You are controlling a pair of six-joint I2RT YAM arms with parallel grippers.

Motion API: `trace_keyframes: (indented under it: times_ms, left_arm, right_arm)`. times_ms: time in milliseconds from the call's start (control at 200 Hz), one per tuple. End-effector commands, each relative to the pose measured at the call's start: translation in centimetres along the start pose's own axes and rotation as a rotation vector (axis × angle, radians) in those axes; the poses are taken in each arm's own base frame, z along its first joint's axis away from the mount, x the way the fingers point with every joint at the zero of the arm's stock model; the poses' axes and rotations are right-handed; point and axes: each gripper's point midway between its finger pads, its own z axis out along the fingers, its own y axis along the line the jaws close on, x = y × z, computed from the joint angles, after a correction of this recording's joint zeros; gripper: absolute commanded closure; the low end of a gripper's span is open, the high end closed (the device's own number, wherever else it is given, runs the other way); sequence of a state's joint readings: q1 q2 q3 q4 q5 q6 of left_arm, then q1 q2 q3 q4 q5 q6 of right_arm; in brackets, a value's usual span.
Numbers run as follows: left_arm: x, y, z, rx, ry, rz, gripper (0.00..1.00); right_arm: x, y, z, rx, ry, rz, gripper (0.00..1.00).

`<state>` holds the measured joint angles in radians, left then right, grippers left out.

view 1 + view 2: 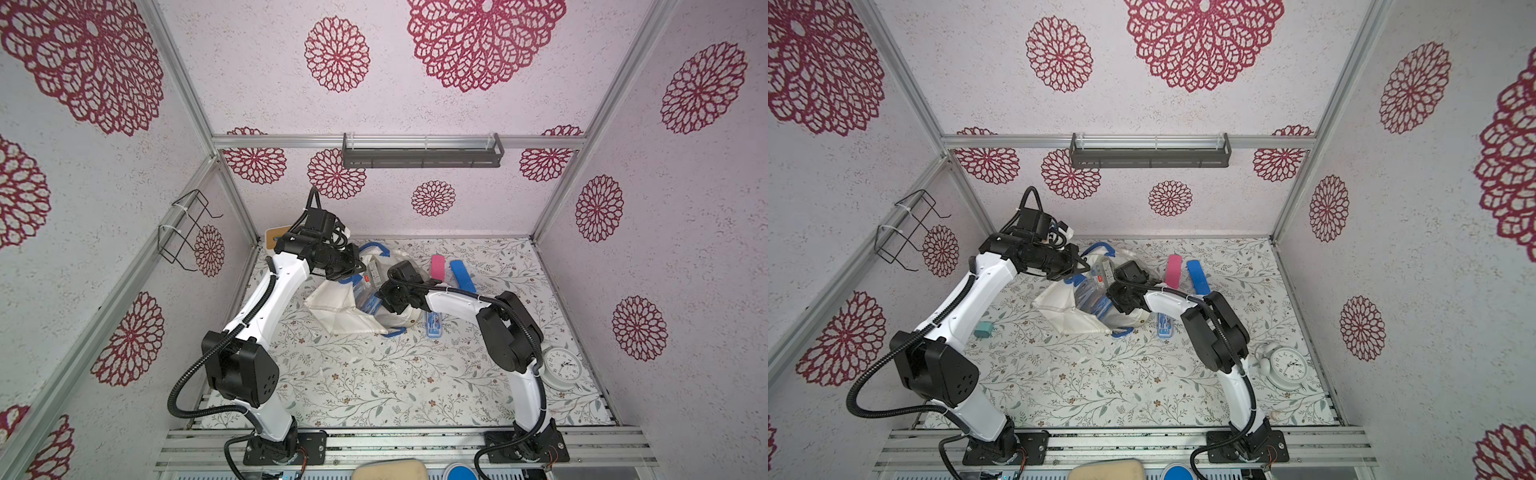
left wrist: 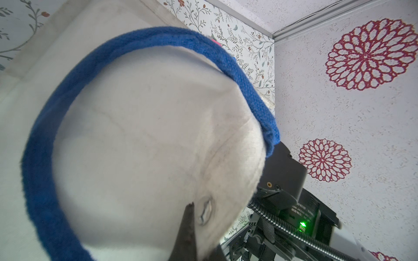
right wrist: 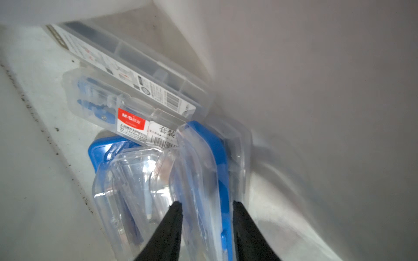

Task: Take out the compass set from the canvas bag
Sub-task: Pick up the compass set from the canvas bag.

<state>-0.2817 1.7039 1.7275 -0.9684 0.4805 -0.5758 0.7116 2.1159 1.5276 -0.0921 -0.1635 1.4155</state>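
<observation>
Deep inside the canvas bag [image 1: 353, 320], at eleven o'clock from the table [image 1: 374, 382] middle, my right gripper [image 3: 207, 203] pinches the blue-backed compass set [image 3: 203, 162]. My left gripper [image 1: 357, 266] clamps the bag's twelve-o'clock rim. Extraction is in hand; next, I judge, a straight pull out past the neighbouring cases [image 3: 135, 90].

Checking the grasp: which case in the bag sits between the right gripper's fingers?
The blue-backed case, standing on edge, gripped by the right gripper. The red-labelled case and the barcode-labelled case lie beyond its fingertips.

Clear-blue compass set [image 3: 199, 171] inside canvas bag [image 1: 345, 311]
</observation>
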Motion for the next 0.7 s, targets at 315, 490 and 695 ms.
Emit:
trace_keyframes:
  times_ms: [315, 490, 695]
  left_arm:
    - [-0.3, -2.3, -1.4, 0.066, -0.016, 0.041, 1.00]
    - [-0.2, -2.4, -1.5, 0.067, -0.017, 0.043, 1.00]
    - [-0.3, -2.4, -1.4, 0.068, -0.017, 0.041, 1.00]
  right_arm:
    - [-1.0, 2.9, 1.4, -0.145, 0.002, -0.010, 0.60]
    - [-1.3, 6.2, 0.0, -0.291, -0.022, -0.043, 0.65]
    - [-1.2, 8.1, -1.1, -0.349, -0.029, -0.084, 0.64]
